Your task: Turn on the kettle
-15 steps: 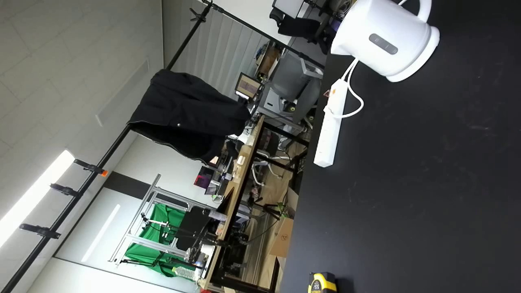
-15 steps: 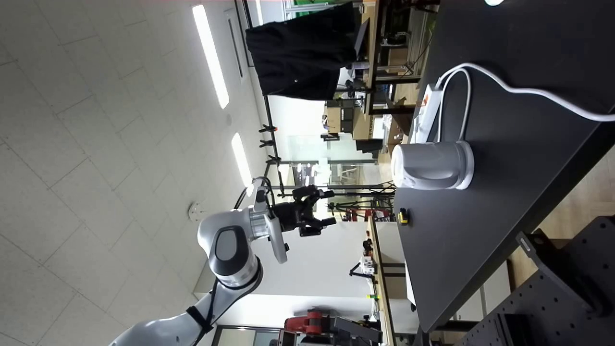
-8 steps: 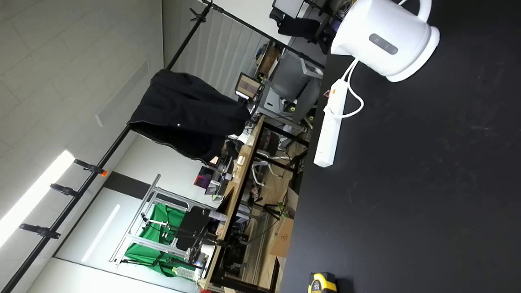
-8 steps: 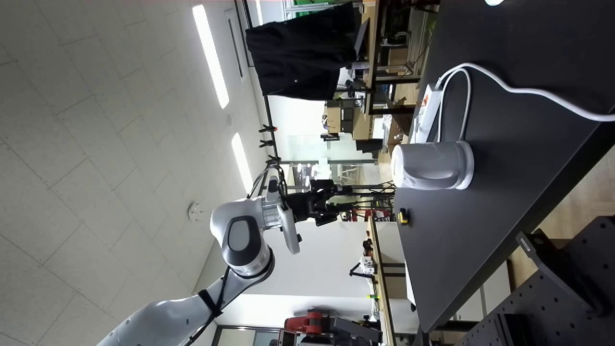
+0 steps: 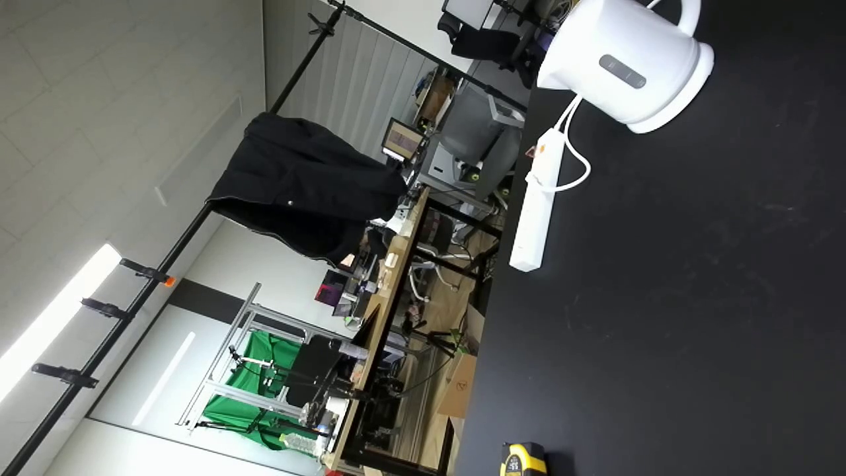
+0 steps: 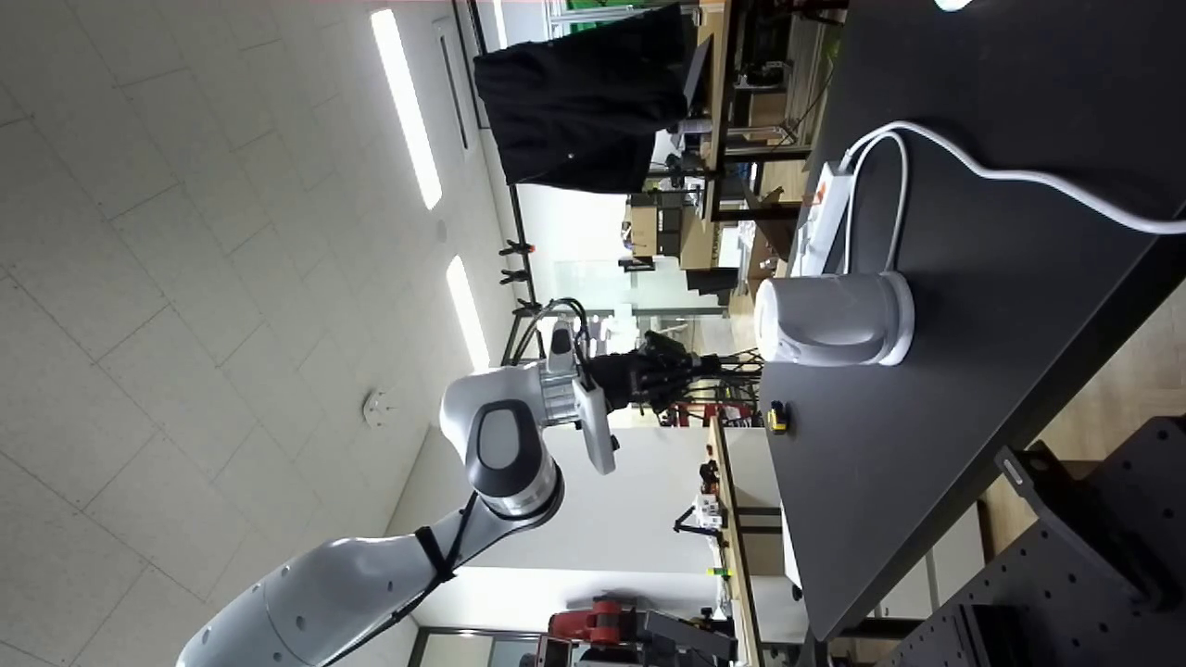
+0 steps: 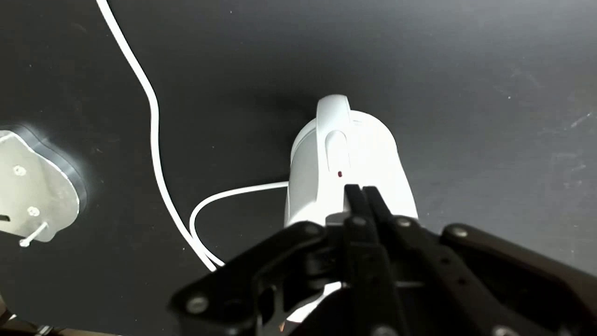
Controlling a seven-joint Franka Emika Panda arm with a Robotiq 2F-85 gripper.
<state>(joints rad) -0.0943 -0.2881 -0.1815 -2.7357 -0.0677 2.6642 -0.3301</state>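
Observation:
The white kettle (image 5: 621, 59) shows in both exterior views, whose pictures lie turned sideways; it stands upright on the dark table. From above, the wrist view gives its handle (image 7: 332, 109), a long oval switch piece (image 7: 336, 149) and a small dark red spot (image 7: 340, 174). My black gripper (image 6: 719, 364) points down toward the lid side of the kettle (image 6: 829, 320), and a gap shows between them in that exterior view. In the wrist view the fingertips of the gripper (image 7: 363, 187) lie together with nothing between them, covering part of the kettle's top.
A white power strip (image 5: 538, 198) lies beside the kettle, with white cables (image 7: 156, 126) running over the table (image 5: 661, 297). A yellow and black tape measure (image 6: 776, 417) sits near the table's edge. A pale metal plate (image 7: 37, 186) shows at the left in the wrist view.
The arm has come down closer to the kettle and the table. My gripper's fingers, spread apart a second ago, have come together. Kettle, power strip and tape measure have not moved.

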